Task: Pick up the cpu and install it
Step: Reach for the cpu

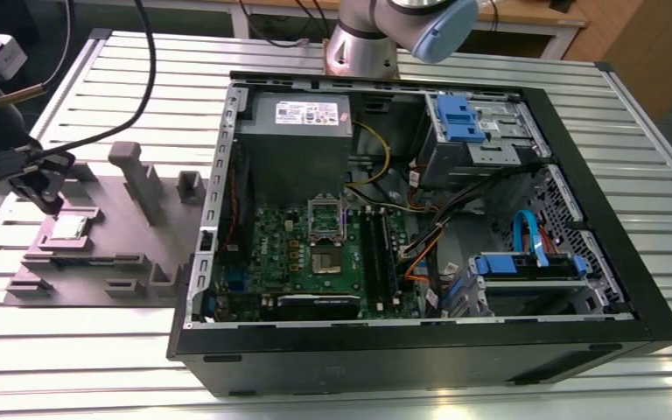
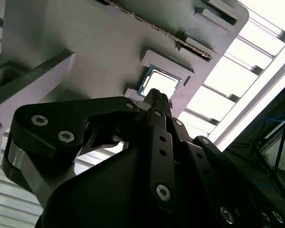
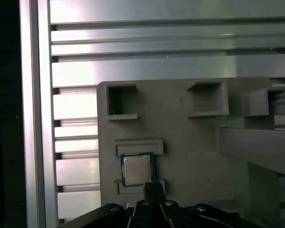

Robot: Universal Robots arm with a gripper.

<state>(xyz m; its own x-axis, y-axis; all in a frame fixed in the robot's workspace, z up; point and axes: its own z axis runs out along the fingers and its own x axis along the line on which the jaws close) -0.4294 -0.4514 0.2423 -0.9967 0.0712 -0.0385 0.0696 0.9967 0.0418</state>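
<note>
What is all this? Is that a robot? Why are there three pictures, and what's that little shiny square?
Yes, it is a robot arm, and the black claw at its end is called a gripper. The exterior view comes from a camera standing off to the side that looks down on the whole metal table. Both wrist views come from cameras riding on the arm, so they look past the gripper itself. On the table lie an opened computer case with a green board inside, and a grey holder tray. The shiny square is the cpu, a computer's thinking chip, and it sits in a pocket of that tray. The gripper hangs just above it with its fingers together, holding nothing.
</note>
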